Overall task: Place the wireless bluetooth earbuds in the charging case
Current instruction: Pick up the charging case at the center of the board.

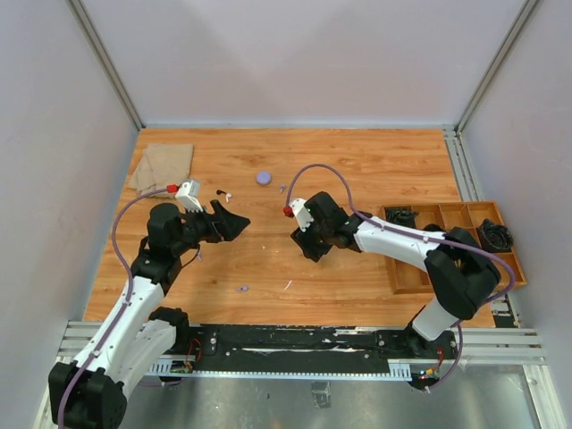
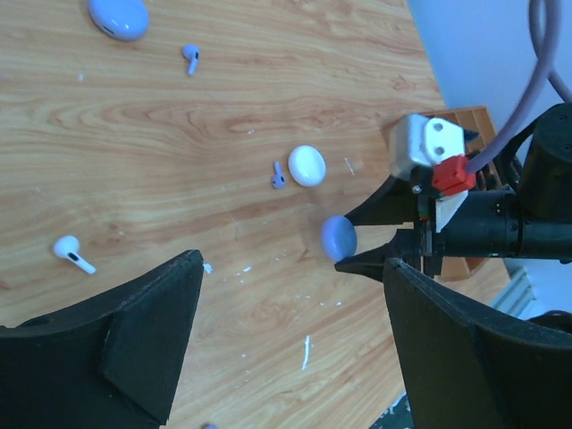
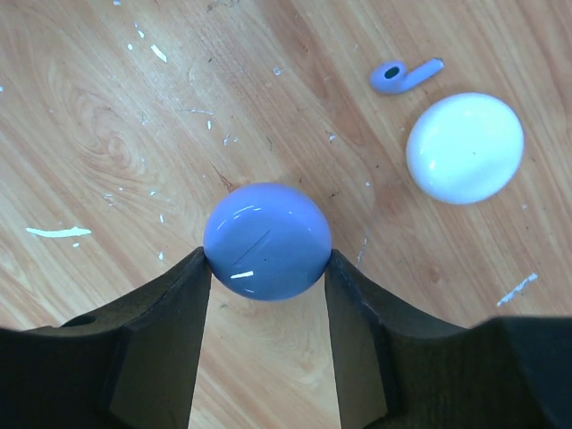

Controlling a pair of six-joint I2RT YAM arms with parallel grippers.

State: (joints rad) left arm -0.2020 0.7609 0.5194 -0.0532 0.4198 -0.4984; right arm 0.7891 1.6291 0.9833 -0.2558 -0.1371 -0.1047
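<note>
Nearby white case (image 3: 465, 147), purple earbud (image 3: 404, 75) crowd blue case (image 3: 266, 241).

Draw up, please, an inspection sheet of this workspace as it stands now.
Surface: wooden table top, dotted with small white flecks.
Job's things: blue round case gripped; white round case with a purple earbud beside it; pale purple case, second purple earbud and white earbud lying loose.
Clutter: tan cloth at far left; wooden tray at right, holding black items.
Grippers: left pincer open, empty; right pincer shut on the blue round case.
Cables: purple cable looping over each arm.
Surroundings: pale walls with metal frame posts.
</note>
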